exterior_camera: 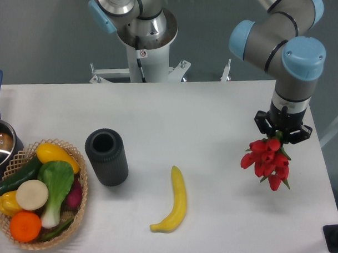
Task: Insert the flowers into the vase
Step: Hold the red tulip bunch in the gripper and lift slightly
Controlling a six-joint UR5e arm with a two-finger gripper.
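Flowers (267, 161) hang clamped in my gripper (281, 132) above the counter (214, 111), well apart from the upright vase (107, 157).

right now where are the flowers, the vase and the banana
flowers (268, 160), fixed camera, middle of the red bud cluster
vase (111, 166), fixed camera, ribbed side wall below the mouth
banana (178, 200), fixed camera, middle of its yellow body

We see the gripper (281, 132) at right clamped on the flowers (268, 161), red buds hanging off the white table (214, 106). The vase (107, 156) stands upright well to the left, mouth open, beside a basket (73, 156) of vegetables. A banana (175, 201) lies between vase and flowers, nearer the front edge.
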